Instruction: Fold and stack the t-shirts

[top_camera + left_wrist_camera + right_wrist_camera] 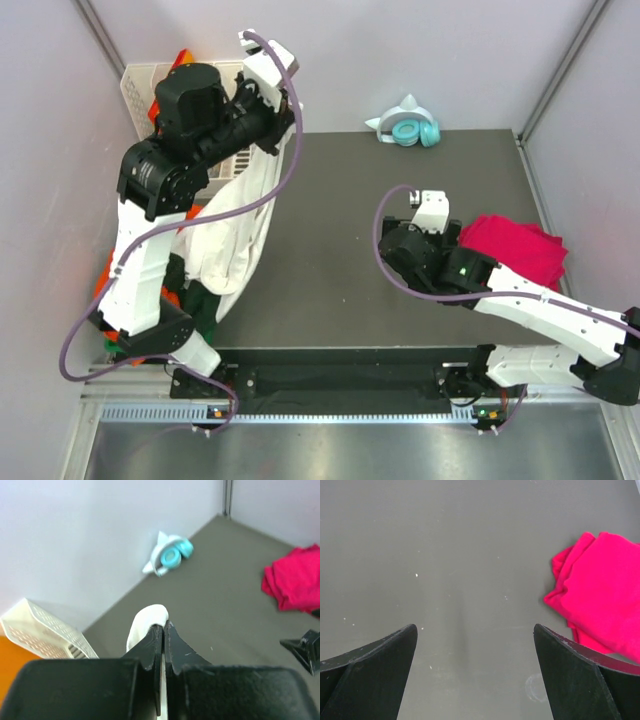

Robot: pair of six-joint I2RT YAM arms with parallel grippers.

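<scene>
White cotton t-shirt (240, 225) hangs in a long fold at the 9 o'clock edge of the dark grey table (350, 190), its lower end hanging in the air near the left arm. The left gripper (163, 626) is raised above the table's 10 o'clock corner, and its black fingers (150, 647) are pressed together with a bunch of the white cloth pinched between them; in the left wrist view a rounded lump of fabric sticks out just past the tips. Behind that arm, at 10 o'clock, a white plastic lattice basket (140, 90) stands against the wall.

A bright red t-shirt (515, 250), roughly folded, lies on the table at 3 o'clock. The right gripper (474, 627) hovers over bare table just to the 9 o'clock side of the red cloth, its two fingers spread wide apart and holding nothing.

At 1 o'clock on the far edge a pair of teal headphones with white cat ears (405, 128) rests against the back wall, well apart from both shirts. Some dark green and orange cloth (200, 305) shows beside the left arm at 8 o'clock.
</scene>
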